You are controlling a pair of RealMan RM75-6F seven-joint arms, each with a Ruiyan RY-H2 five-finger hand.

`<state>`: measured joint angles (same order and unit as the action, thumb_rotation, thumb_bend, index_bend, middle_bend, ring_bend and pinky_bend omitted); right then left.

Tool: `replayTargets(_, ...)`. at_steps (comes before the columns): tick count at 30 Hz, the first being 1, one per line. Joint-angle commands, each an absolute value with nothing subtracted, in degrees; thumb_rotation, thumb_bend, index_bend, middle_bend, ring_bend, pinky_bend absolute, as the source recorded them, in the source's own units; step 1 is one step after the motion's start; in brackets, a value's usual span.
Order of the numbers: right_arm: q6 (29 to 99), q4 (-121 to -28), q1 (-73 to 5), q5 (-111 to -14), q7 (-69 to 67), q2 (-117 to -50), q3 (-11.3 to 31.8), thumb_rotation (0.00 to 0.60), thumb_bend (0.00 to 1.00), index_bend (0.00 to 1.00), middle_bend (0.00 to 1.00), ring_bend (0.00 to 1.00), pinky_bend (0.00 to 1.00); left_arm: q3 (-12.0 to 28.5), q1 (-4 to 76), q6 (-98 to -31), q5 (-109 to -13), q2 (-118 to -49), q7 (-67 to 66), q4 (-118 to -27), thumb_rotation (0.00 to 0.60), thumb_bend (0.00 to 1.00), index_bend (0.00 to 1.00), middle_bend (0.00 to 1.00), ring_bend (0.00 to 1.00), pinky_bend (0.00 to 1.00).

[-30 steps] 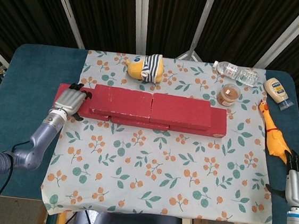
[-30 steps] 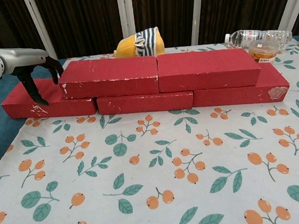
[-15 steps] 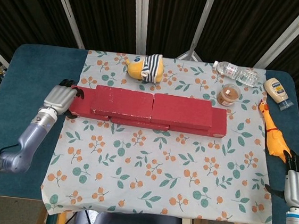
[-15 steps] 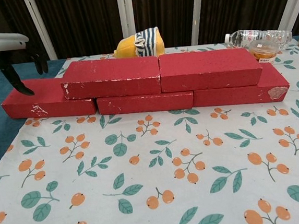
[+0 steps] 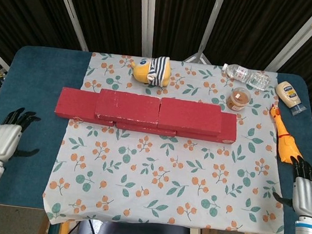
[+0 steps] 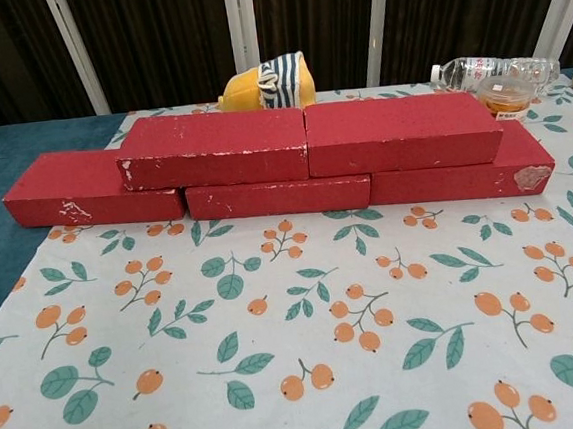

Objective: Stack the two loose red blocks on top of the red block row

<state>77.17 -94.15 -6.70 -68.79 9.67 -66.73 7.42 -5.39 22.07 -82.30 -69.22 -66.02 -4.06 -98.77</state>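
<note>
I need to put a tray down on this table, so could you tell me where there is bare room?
The widest free patch is the floral cloth in front of the red block stack, between the left hand and right hand. The blue strip left of the blocks is bare too. Behind them it is crowded: plush toy, bottle, jar.

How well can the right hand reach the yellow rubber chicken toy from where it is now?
Probably well. The right hand hovers open just in front of the yellow rubber chicken toy at the table's right edge, and nothing lies between them.
</note>
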Motion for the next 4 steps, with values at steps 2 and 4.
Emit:
replayTargets(2, 78.1, -93.8, -6.6, -70.5, 9.2, -66.9, 7.0, 0.6, 0.1, 0.0, 0.0, 0.0, 0.0, -5.9, 18.4, -89.4, -75.3, -69.8, -6.1, -94.3, 0.6, 0.0, 0.23, 0.12, 0.01, 0.07)
replayTargets(4, 78.4, -93.8, -6.5, -71.0, 9.0, -67.0, 6.9, 0.6, 0.1, 0.0, 0.0, 0.0, 0.0, -5.6, 17.3, -91.9, -77.3, -70.9, -6.5, -93.0, 0.6, 0.0, 0.23, 0.12, 0.01, 0.07)
